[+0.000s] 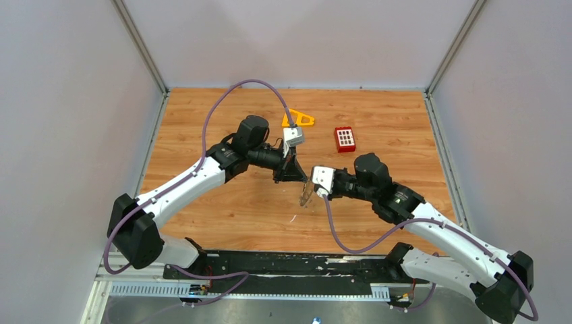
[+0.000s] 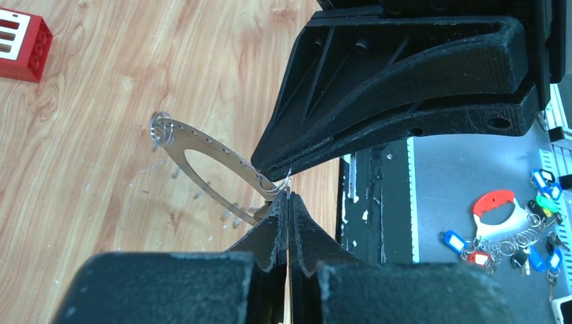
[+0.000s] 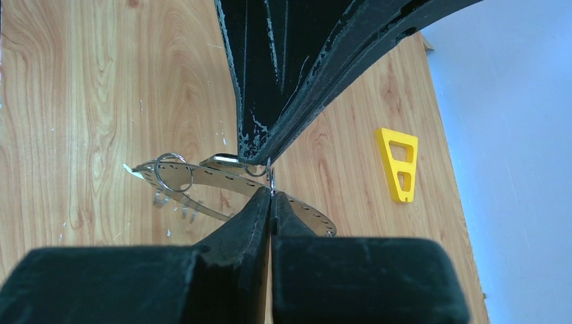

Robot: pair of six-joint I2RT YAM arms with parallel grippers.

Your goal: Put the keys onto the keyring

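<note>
Left gripper (image 2: 289,200) and right gripper (image 3: 271,196), both clamped shut tip to tip on the raised keyring (image 2: 177,140) rim, appear mid-threading: two loops at the rim, no key visible.

the keyring (image 2: 209,147) at the jaws' tips is thin, dull grey metal; the table (image 2: 101,202) beneath the jaws is smooth, grained wood.

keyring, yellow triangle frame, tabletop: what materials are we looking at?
The keyring: thin sheet metal, probably steel. It is flat and dull grey, with small holes punched along the rim.
The triangular frame: looks like plastic, with a uniform matte yellow-orange colour and chunky bars.
The table: wood or wood-look laminate. The surface is smooth with visible grain; can't tell which.
</note>
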